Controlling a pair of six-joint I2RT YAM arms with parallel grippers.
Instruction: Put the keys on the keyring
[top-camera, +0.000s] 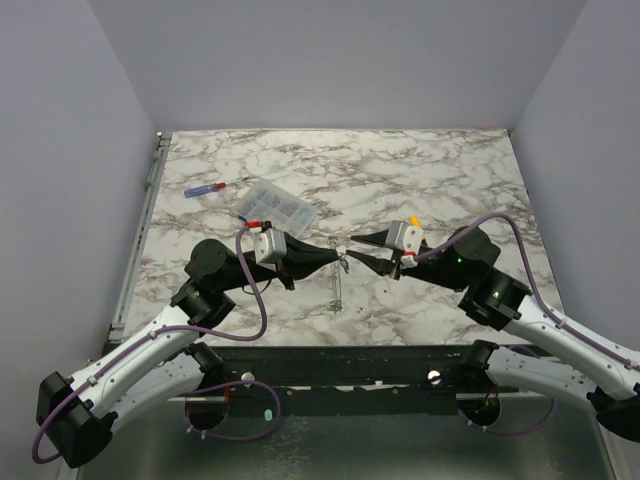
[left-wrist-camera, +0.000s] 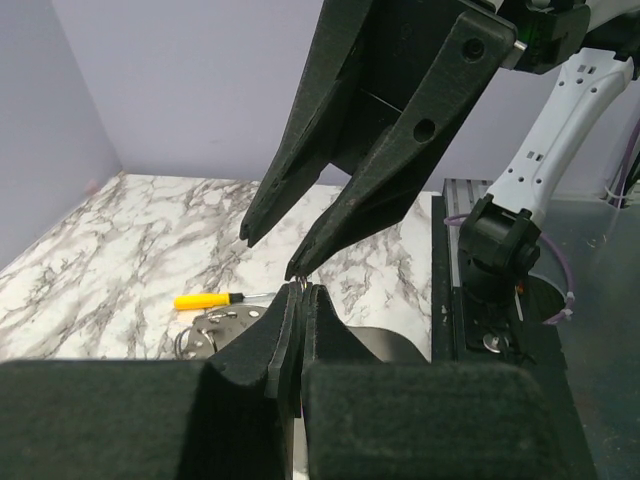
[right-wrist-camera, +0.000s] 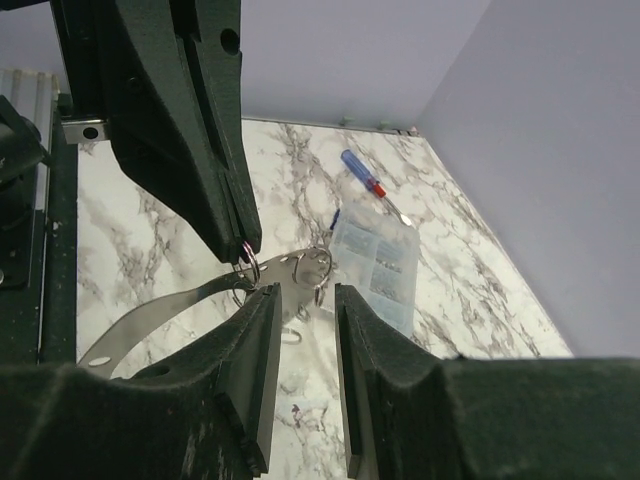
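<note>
The left gripper (top-camera: 338, 262) has its fingers pressed flat together, and at their very tips they pinch the keyring (right-wrist-camera: 247, 268), a thin wire ring held up off the table (top-camera: 450, 180). The right gripper (top-camera: 355, 250) faces it tip to tip. Its fingers are spread, with a clear gap between them, and hold nothing. The lower fingertip comes close to the ring, but whether it touches cannot be told. The two grippers meet near the clear box (top-camera: 277, 207), on its near right side.

A flat metal strip (top-camera: 337, 290) with holes in it runs from under that meeting point toward the near edge, away from the box. In the right wrist view a second wire loop (right-wrist-camera: 318, 265) sits at the strip's box-side end.

Behind the fingers, each wrist is about level. The left forearm runs back and leftward to a raised elbow on the near left side of the box. The right arm mirrors it, with its elbow well to the right of the box. A red-and-blue screwdriver (top-camera: 213, 187) lies on the box's far left side. In the left wrist view a yellow-handled screwdriver (left-wrist-camera: 203, 299) lies on the marble.
</note>
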